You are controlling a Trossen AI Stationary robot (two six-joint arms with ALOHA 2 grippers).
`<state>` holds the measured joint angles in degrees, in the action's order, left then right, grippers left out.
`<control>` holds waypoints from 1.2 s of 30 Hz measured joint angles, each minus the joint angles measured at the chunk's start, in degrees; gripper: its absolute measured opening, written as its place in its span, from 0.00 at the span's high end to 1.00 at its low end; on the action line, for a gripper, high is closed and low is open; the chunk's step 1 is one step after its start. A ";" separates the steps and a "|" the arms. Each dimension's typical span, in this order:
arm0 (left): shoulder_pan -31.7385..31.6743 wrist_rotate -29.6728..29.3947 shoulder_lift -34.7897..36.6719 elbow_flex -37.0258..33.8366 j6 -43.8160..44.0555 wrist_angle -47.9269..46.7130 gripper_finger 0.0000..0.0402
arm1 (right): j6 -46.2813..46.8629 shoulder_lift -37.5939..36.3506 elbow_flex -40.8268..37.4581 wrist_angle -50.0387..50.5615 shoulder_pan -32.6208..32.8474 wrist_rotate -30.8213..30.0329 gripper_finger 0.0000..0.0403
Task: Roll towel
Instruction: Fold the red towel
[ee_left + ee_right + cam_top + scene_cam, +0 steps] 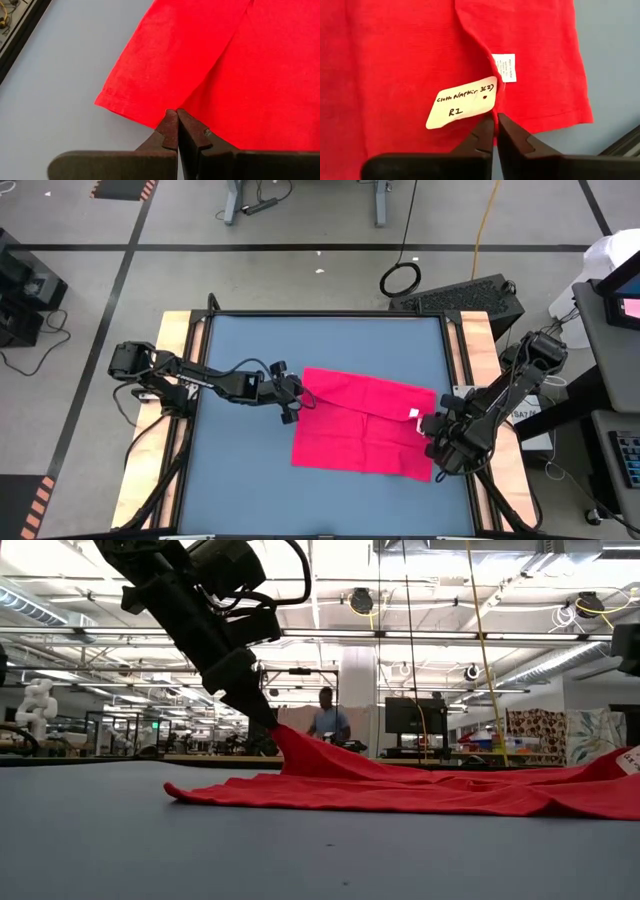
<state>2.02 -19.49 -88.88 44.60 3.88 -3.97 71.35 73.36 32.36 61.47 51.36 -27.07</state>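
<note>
The red-pink towel lies spread on the blue table, with a fold line across its middle. My left gripper is shut on its left edge. In the low view the cloth rises to a peak at that gripper. My right gripper is shut on the towel's right edge, beside a small white tag and a cream handwritten label. My left gripper pinches the towel's left edge between its two fingers, slanting down from the table's left. That edge is lifted into a taut peak, and the rest lies on the table. My right gripper pinches the right edge next to the tags, slanting down from the table's right. The cloth there is raised slightly.
Bare blue table surface lies in front of and behind the towel. Wooden side rails and a black frame border the table. A person stands far off in the room behind.
</note>
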 joint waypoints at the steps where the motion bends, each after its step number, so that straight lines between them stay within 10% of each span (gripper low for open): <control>1: 0.00 0.00 0.00 0.00 0.16 -0.02 1.00 | 0.39 0.00 0.00 -0.02 -0.29 -0.08 0.99; 21: 2.63 -20.04 16.49 0.83 1.87 -19.24 1.00 | -9.35 -0.09 8.30 4.18 -21.70 -21.59 1.00; 32: -4.38 -28.77 19.74 0.83 2.07 -28.08 1.00 | -50.12 -0.09 16.45 -12.06 -44.15 -29.61 1.00; 36: -9.25 -29.00 19.72 0.83 -1.03 -28.09 1.00 | -68.48 -0.09 16.79 -24.34 -53.62 -23.96 1.00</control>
<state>-7.23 -48.49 -69.17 45.43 2.85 -32.05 2.87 73.28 49.15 37.13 -2.26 -51.03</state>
